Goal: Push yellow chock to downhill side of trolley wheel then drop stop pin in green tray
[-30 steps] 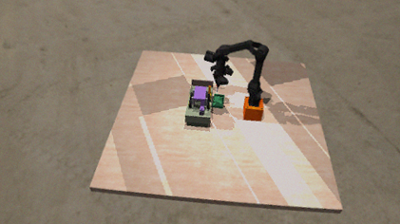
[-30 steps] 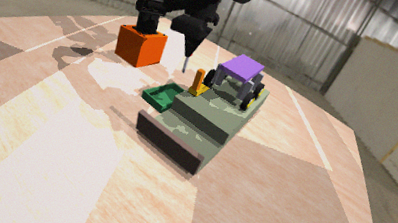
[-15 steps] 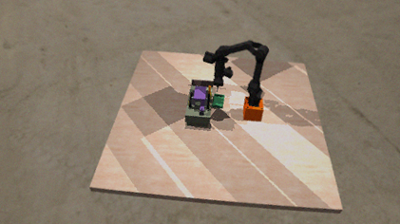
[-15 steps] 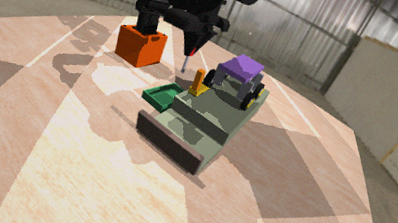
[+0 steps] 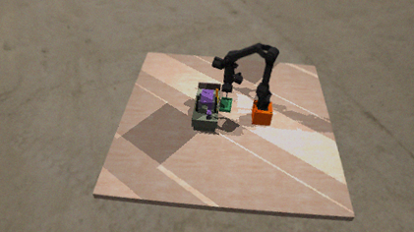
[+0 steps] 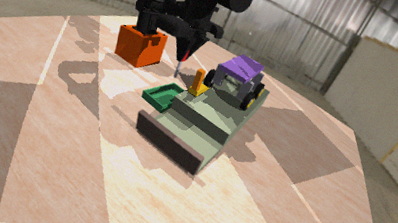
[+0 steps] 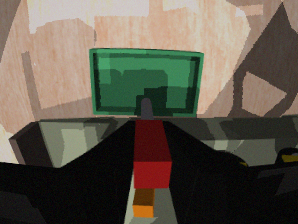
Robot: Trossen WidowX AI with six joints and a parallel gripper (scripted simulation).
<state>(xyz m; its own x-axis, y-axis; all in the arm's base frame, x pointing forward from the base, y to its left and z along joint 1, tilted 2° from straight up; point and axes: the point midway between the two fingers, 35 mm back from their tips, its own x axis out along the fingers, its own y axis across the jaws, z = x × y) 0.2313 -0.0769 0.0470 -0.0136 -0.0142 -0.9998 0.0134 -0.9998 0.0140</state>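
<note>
My gripper (image 6: 183, 57) (image 7: 148, 128) (image 5: 225, 88) is shut on the red-headed stop pin (image 7: 152, 156) (image 6: 178, 68), whose grey shaft points down. It hangs above the green tray (image 7: 147, 83) (image 6: 162, 96) (image 5: 225, 104), which lies on the floor beside the ramp. The purple trolley (image 6: 238, 79) (image 5: 207, 97) stands at the uphill end of the grey-green ramp (image 6: 207, 119) (image 5: 203, 118). The yellow chock with its orange handle (image 6: 197, 84) (image 7: 143, 204) sits on the ramp by the trolley's near wheel; whether it touches the wheel is unclear.
The arm's orange base block (image 6: 139, 45) (image 5: 261, 113) stands behind the tray. A dark end wall (image 6: 167, 142) closes the ramp's low end. All stands on a wooden platform (image 5: 238, 177) with bare floor around it.
</note>
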